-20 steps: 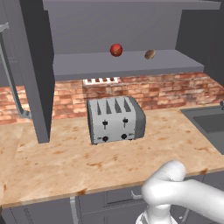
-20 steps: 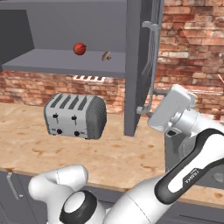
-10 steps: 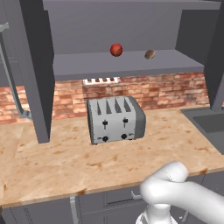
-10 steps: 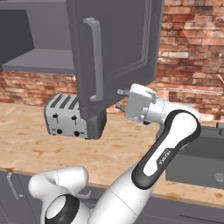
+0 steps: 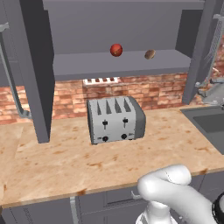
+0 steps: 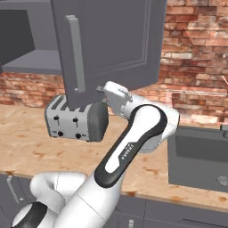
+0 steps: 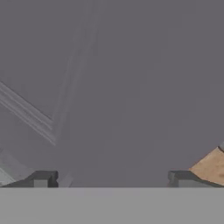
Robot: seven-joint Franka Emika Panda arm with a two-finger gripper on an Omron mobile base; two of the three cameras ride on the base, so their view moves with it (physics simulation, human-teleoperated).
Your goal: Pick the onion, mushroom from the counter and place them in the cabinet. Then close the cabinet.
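**Gripper on the door, door part-way shut**

Gripper (image 7: pixel 109 177) spread wide, holding nothing, pressed close to the flat door panel (image 7: pixel 109 78). We note the right door (image 6: pixel 111 40) has swung well inward over the last second, so closing is underway. Behind it, the toaster (image 5: pixel 114 119) sits on the counter (image 5: pixel 65 162). Farthest back, the left base view gives what the right cannot: onion (image 5: pixel 116 50) and mushroom (image 5: pixel 150 54) already on the cabinet (image 5: pixel 109 65) shelf.

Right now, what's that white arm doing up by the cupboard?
It is closing the cabinet. The onion and the mushroom already sit on the shelf inside, apart from each other. The claw is open, holds nothing, and sits right up against the flat face of the right-hand door, which stands partly swung. The left door is wide open. A toaster stands on the counter below.
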